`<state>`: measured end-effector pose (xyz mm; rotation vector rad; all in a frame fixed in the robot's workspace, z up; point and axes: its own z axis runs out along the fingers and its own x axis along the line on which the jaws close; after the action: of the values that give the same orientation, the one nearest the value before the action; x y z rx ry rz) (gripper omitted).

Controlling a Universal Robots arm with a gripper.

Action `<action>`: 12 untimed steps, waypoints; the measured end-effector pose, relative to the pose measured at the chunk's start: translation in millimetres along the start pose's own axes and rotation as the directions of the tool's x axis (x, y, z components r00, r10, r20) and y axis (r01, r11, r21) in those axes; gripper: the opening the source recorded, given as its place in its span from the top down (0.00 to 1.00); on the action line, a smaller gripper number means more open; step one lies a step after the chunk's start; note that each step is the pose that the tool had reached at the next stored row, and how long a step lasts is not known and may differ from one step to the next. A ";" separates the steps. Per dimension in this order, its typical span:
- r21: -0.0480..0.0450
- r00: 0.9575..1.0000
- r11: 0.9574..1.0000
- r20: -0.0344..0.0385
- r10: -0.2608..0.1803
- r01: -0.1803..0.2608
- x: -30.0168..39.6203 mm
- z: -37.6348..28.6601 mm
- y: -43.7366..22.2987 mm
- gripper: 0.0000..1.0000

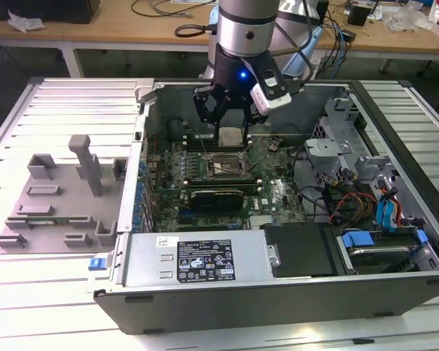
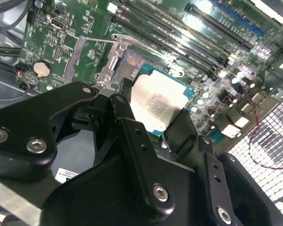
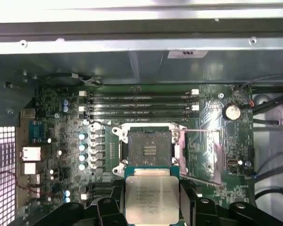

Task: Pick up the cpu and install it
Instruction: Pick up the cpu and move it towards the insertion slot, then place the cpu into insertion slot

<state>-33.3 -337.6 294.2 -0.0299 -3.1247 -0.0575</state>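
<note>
Writing: You had a white printed label (image 1: 205,265) on the grey metal box along the near edge of the case. There was also faint lettering across the cpu's lid in the first wrist view. Neither text could be made out.
Gripper: Your gripper (image 1: 230,130) hung inside the open computer case (image 1: 395,110), above the green motherboard (image 1: 278,194).
Jaws: They were parted only as far as the chip's width and clamped on two opposite edges of the cpu. A black finger (image 3: 114,203) pressed against each side.
Cpu: The cpu (image 3: 152,200) was held flat in the air with its lid facing up, close to the socket but not seated in it. Whether it sat squarely over the socket could not be told.
Cpu surface: It was a flat square with a dull silver metal top, a smudged patch at its centre in the second wrist view, and a thin teal-green rim.
Socket: The dark square socket (image 3: 148,148) lay uncovered, with a grid of fine contacts at its middle and a bright metal frame around it. Its metal retaining plate (image 3: 212,157) was swung aside, just beside it.
Memory slots: Long black memory slots (image 3: 139,106) ran parallel, just beyond the socket.
Holder: You had a grey plastic moulded holder (image 1: 58,197) with upright blocks on the ribbed metal table (image 1: 73,99). It sat at the exterior view's left of the case, well apart from the gripper.
</note>
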 end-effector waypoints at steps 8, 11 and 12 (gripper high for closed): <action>0.000 1.000 1.000 0.000 -0.002 0.002 -0.1 10.6 4.5 0.45; 0.000 1.000 1.000 0.000 -0.002 0.002 -0.1 10.9 4.7 0.45; 0.000 1.000 1.000 0.000 -0.002 0.002 -0.1 10.9 4.8 0.45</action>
<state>-33.3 -332.4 283.5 -0.0264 -3.1247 -0.0575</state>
